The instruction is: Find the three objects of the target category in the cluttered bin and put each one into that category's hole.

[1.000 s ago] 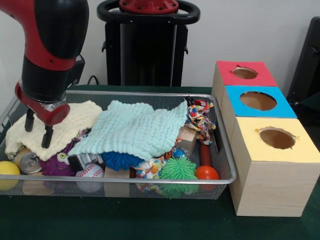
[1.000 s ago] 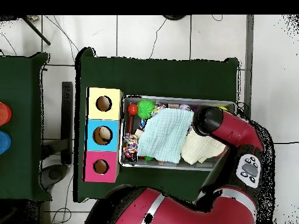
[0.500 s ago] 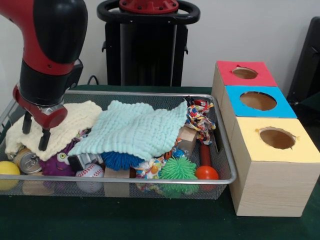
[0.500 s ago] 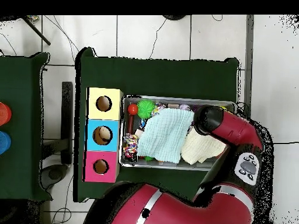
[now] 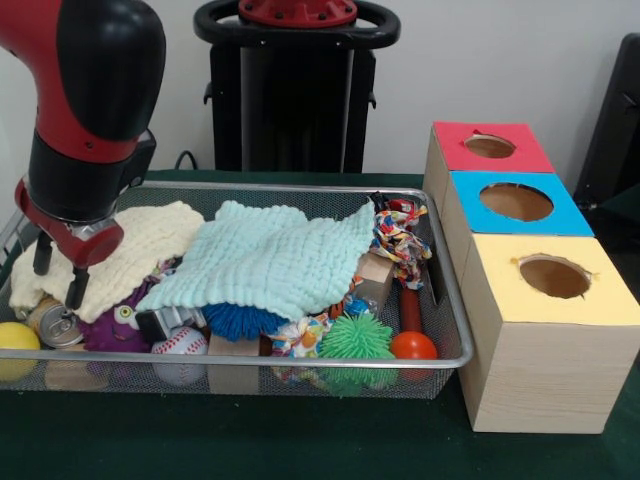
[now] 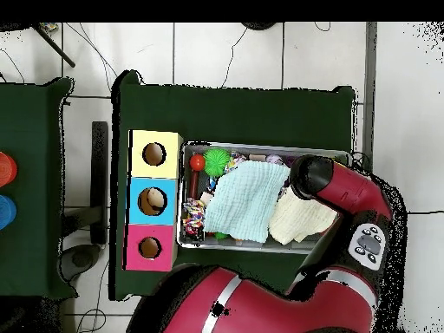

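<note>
In the front view, a yellow ball [image 5: 17, 337] sits at the far left of the wire bin [image 5: 300, 362], touching a metal can [image 5: 55, 321]. The gripper [image 5: 57, 272] hangs just above the can, over the edge of the pale yellow cloth [image 5: 140, 245]. Its 2 black fingers [image 5: 76, 287] are spread apart, with nothing between them. A purple toy [image 5: 115, 322] and a baseball [image 5: 180, 353] lie next. A mint green cloth [image 5: 275, 255] covers the middle of the bin. Under it peeks a blue spiky ball [image 5: 242, 320]. Then come a green spiky ball [image 5: 356, 338] and an orange ball [image 5: 413, 346]. Right of the bin stand 3 boxes: red [image 5: 490, 148], blue [image 5: 518, 203] and yellow [image 5: 553, 279].
</note>
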`<state>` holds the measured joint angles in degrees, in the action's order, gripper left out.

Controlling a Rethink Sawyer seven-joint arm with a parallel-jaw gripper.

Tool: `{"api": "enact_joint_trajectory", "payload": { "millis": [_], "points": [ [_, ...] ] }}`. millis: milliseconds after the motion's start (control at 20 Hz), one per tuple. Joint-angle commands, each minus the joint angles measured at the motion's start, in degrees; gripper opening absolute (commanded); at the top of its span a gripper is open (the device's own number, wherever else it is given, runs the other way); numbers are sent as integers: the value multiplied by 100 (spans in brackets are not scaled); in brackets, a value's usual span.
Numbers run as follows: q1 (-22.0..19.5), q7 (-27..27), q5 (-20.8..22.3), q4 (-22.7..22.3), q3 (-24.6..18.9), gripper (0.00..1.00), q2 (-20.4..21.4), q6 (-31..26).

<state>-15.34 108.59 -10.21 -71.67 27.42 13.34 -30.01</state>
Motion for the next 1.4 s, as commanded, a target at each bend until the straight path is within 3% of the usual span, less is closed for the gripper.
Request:
{"api": "enact_joint_trajectory", "payload": {
  "millis": [50, 800, 1400],
  "points": [
    [-117, 1329, -299, 191, -289, 100, -268, 102],
    [-58, 1369, -323, 156, -235, 100, -271, 56],
    [125, 1617, -494, 543, -30, 100, -482, -293]
  ]
}}
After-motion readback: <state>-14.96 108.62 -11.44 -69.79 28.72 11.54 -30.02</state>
